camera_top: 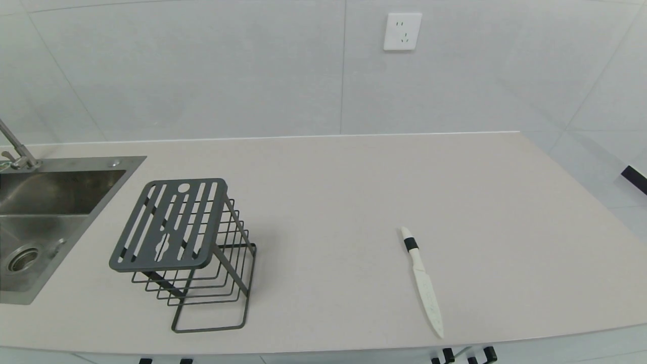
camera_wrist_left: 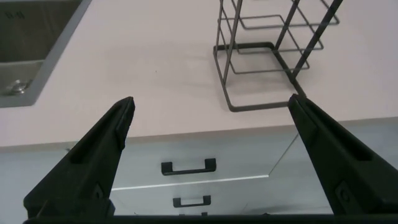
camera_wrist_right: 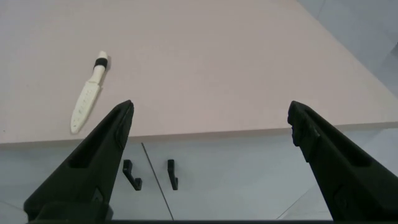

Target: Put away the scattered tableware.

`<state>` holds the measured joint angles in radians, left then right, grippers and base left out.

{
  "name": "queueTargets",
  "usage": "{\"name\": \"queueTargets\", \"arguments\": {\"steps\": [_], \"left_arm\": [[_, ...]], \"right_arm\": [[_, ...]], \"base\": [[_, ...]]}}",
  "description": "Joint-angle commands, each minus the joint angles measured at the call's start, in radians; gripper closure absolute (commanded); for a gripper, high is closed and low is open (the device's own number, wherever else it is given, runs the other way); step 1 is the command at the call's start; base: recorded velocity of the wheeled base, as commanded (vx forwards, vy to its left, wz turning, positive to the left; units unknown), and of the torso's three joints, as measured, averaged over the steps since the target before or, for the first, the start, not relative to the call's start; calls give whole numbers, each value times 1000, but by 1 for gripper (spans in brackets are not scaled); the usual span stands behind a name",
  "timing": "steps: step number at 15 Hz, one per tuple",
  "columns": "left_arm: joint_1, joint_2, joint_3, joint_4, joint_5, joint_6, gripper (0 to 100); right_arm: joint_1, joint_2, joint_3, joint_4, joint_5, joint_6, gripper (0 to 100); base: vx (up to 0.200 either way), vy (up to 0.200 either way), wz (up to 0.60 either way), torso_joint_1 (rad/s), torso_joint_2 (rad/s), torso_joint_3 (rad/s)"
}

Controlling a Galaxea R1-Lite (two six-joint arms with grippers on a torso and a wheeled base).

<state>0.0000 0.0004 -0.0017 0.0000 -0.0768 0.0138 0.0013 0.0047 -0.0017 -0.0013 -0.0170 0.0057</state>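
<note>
A cream knife (camera_top: 422, 280) with a black band on its handle lies on the counter at the front right, blade toward the front edge. It also shows as the knife (camera_wrist_right: 89, 93) in the right wrist view. A black wire rack (camera_top: 183, 247) with a slotted top plate stands at the front left, its base frame (camera_wrist_left: 261, 74) seen from the left wrist. My left gripper (camera_wrist_left: 211, 112) hangs open before the counter's front edge, below the rack. My right gripper (camera_wrist_right: 211, 115) is open too, off the front edge and to the right of the knife. Neither holds anything.
A steel sink (camera_top: 35, 222) with a faucet (camera_top: 17, 149) is set into the counter at the far left. Drawer fronts with black handles (camera_wrist_left: 188, 167) lie under the counter. A wall socket (camera_top: 402, 31) sits on the tiled back wall. The counter (camera_top: 354, 192) ends at the right.
</note>
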Motion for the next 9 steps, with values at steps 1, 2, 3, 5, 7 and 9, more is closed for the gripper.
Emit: {"name": "queueTargets", "arguments": {"steps": [1, 2, 3, 5, 7, 9], "left_arm": [[0, 3, 0, 0, 0, 0, 0], [0, 3, 0, 0, 0, 2, 0], [0, 3, 0, 0, 0, 2, 0], [0, 3, 0, 0, 0, 2, 0], [0, 3, 0, 0, 2, 2, 0], [0, 3, 0, 0, 2, 3, 0]], "right_arm": [[0, 1, 0, 0, 0, 0, 0], [0, 0, 0, 0, 0, 0, 0], [0, 0, 0, 0, 0, 2, 0], [0, 1, 0, 0, 0, 0, 0], [0, 1, 0, 0, 0, 0, 0], [0, 1, 0, 0, 2, 2, 0]], "base": [[0, 0, 0, 276, -593, -330], [0, 0, 0, 217, -491, -266], [0, 0, 0, 203, -447, -251], [0, 0, 0, 100, -215, -115], [0, 0, 0, 16, -25, -18], [0, 0, 0, 0, 0, 0]]}}
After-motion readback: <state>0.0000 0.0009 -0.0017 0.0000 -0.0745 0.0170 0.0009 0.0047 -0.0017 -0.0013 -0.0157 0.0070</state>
